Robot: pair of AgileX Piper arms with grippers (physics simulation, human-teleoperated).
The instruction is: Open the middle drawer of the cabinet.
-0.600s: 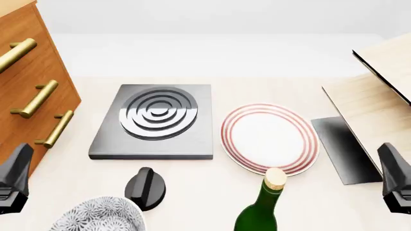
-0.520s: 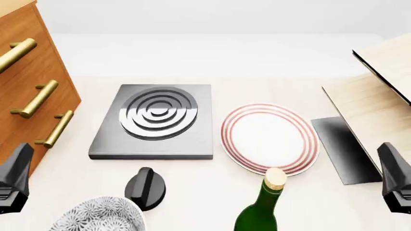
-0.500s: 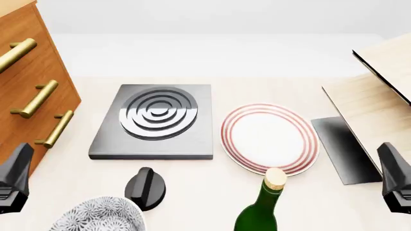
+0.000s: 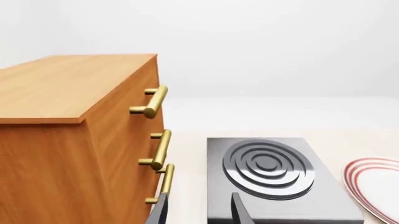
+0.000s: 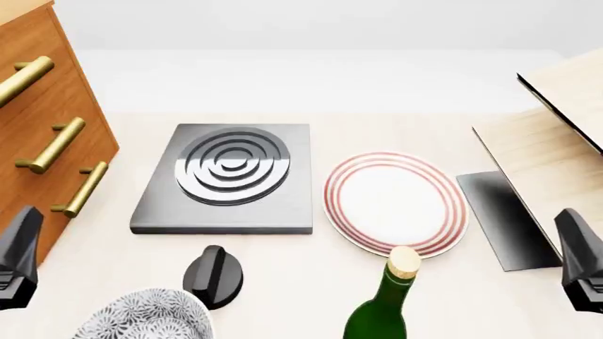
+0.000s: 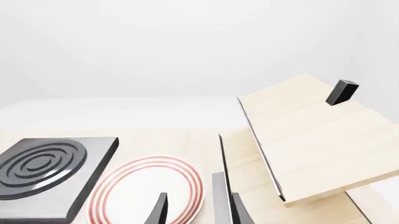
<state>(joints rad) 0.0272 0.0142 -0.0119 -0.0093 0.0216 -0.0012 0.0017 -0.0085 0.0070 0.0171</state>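
Middle drawer's brass cylindrical bar handle (image 5: 52,145), second of three on the orange-brown wooden cabinet (image 5: 38,85) at your far left, lies ahead and above your left pincer (image 4: 198,210), its fingers apart and empty, its long axis slanting along the cabinet front; your right pincer (image 6: 198,210), also apart, sits well away.

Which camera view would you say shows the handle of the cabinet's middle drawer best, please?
The left wrist view: the middle drawer's handle shows whole against the cabinet front, between its two neighbours. The front view also shows that handle, but at the frame's edge with the cabinet cropped. The right wrist view does not show it.
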